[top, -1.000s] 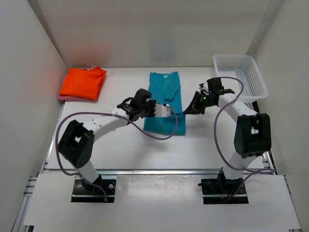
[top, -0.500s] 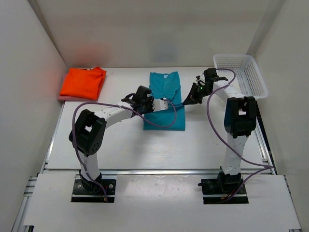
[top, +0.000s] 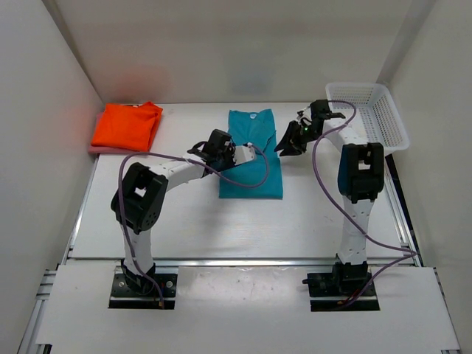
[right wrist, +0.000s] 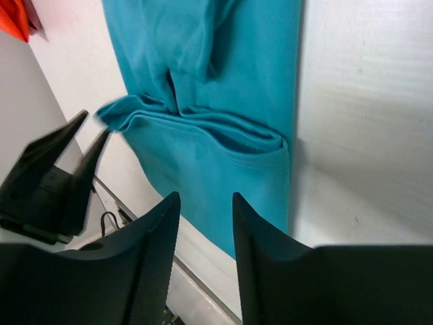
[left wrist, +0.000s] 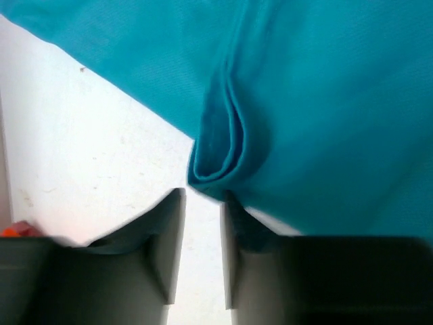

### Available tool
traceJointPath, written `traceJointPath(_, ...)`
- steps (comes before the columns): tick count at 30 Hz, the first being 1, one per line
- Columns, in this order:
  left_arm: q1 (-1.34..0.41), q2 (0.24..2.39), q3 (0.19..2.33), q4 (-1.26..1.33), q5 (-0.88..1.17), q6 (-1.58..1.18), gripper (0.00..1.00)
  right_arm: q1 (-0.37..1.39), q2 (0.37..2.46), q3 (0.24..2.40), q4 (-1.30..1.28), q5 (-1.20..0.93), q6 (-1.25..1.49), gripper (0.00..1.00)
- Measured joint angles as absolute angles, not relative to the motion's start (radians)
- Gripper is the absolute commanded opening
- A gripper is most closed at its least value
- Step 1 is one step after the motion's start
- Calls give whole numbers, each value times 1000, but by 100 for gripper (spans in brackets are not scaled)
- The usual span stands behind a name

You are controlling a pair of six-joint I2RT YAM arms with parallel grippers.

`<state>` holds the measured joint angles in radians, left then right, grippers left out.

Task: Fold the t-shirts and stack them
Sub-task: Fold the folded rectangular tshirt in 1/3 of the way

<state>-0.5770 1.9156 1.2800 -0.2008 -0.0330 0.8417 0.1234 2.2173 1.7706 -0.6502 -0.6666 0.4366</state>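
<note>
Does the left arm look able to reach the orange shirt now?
Probably yes: the orange shirt lies far left on its side, nothing standing between, and the left gripper is open, holding nothing.

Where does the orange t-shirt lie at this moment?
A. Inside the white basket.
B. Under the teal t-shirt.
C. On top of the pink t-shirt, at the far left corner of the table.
C: the orange t-shirt lies folded on the pink t-shirt in the far left corner, away from the teal t-shirt and the basket.
</note>
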Motion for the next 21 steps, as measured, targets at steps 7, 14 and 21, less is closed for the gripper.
traceJointPath(7, -566, 1974, 1399, -221, -176, 773, 68, 91, 2197, 1823, -653, -657, 412, 35)
traceJointPath(14, -521, 1817, 1376, -345, -80, 844, 72, 72, 1891, 1496, -655, -628, 381, 54)
traceJointPath(21, -683, 1664, 1169, -494, 11, 949, 85, 175, 1842, 1362, -653, -609, 367, 62)
